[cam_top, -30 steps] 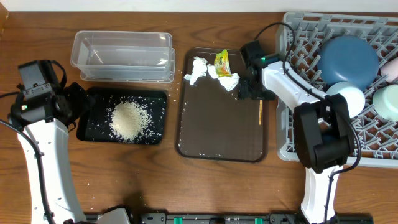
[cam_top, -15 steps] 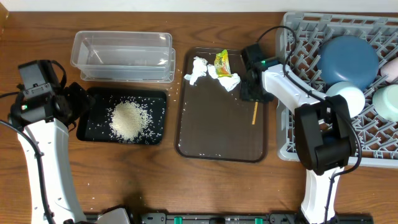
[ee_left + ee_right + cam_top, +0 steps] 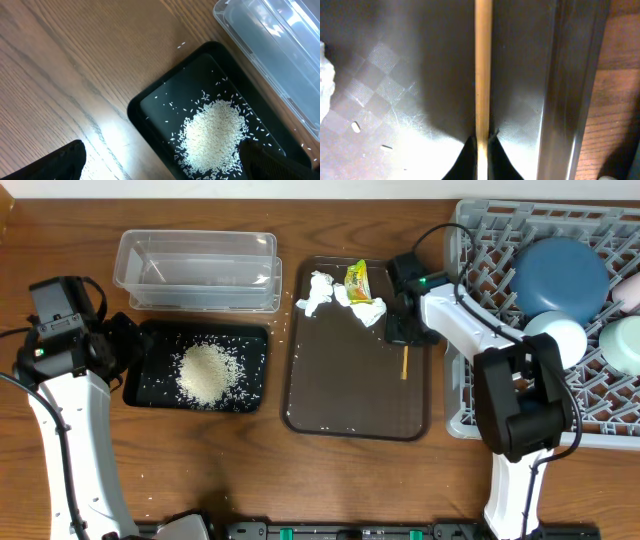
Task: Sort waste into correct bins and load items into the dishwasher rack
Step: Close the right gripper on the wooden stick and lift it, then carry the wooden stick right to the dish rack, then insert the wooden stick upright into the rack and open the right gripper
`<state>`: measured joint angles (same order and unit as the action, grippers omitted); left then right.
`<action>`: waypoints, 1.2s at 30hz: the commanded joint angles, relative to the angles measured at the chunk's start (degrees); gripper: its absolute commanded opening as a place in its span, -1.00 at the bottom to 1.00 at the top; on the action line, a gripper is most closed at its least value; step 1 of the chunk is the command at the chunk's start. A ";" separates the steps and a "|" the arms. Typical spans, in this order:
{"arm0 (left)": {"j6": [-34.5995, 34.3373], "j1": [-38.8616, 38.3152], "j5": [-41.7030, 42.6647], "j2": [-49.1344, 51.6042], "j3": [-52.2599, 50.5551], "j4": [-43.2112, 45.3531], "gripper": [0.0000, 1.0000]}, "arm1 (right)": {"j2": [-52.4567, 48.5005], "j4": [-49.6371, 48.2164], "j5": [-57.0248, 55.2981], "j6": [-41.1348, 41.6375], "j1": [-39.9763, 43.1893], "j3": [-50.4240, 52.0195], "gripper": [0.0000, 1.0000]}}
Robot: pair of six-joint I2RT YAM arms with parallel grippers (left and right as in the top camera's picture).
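Wood grain is seen all over the surface, and a brown serving tray (image 3: 350, 395) is set near its middle. The thin wooden stick (image 3: 405, 361) is found by the tray's right rim, parallel to it and apart from it. It is pinched partway along between the right fingers (image 3: 403, 335), which are closed tightly on it. Whether the stick is lifted off the tray cannot be told.

Crumpled white tissues (image 3: 318, 292) and the yellow-green wrapper (image 3: 357, 280) are gathered at the tray's far end. Toward the left edge of the surface, the black tray (image 3: 150, 335) is filled with a heap of rice (image 3: 207, 372). The clear tub (image 3: 195, 235) is placed just beyond it. The left fingers (image 3: 125, 350) are spread wide, nothing is held in them, and they are poised at the black tray's left end.

At the right edge, the grey rack (image 3: 470, 380) is loaded with the dark blue dish (image 3: 560, 275), a light blue bowl (image 3: 555, 332), a mint-green bowl (image 3: 625, 345) and the pink cup (image 3: 630, 290).
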<state>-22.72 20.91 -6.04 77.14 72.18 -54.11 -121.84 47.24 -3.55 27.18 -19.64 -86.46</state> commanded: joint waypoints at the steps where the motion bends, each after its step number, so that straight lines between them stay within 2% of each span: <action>1: -0.09 0.24 -0.66 -0.31 1.16 -0.24 1.00 | 0.28 0.48 7.15 0.44 1.38 1.31 -0.97; 6: -0.09 0.24 -0.66 -0.31 1.16 -0.26 1.00 | 3.80 0.76 9.99 -0.33 3.52 1.27 -0.98; 11: -0.09 0.24 -0.66 -0.31 1.16 -0.24 1.00 | 11.13 0.68 14.58 -5.05 6.38 1.27 -0.98; 18: -0.09 0.24 -0.66 -0.31 1.16 -0.26 1.00 | 24.92 -1.68 14.38 -11.61 11.28 1.27 -0.98; 22: -0.09 0.24 -0.68 -0.31 1.16 -0.24 1.00 | 29.86 -3.89 14.32 -18.01 14.27 1.27 -0.97; 25: -0.09 0.24 -0.66 -0.31 1.16 -0.26 1.00 | 30.34 -4.83 13.42 -23.45 15.63 1.29 -0.97; 30: -0.09 0.24 -0.66 -0.31 1.16 -0.24 1.00 | 28.26 -4.85 5.42 -23.87 17.09 1.40 -0.98; 36: -0.09 0.24 -0.66 -0.31 1.16 -0.26 1.00 | 23.34 -5.79 3.72 -24.70 18.36 1.40 -0.96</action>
<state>-22.72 20.91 -6.04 77.14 72.18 -54.13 -95.66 41.71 2.85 4.27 -2.59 -85.06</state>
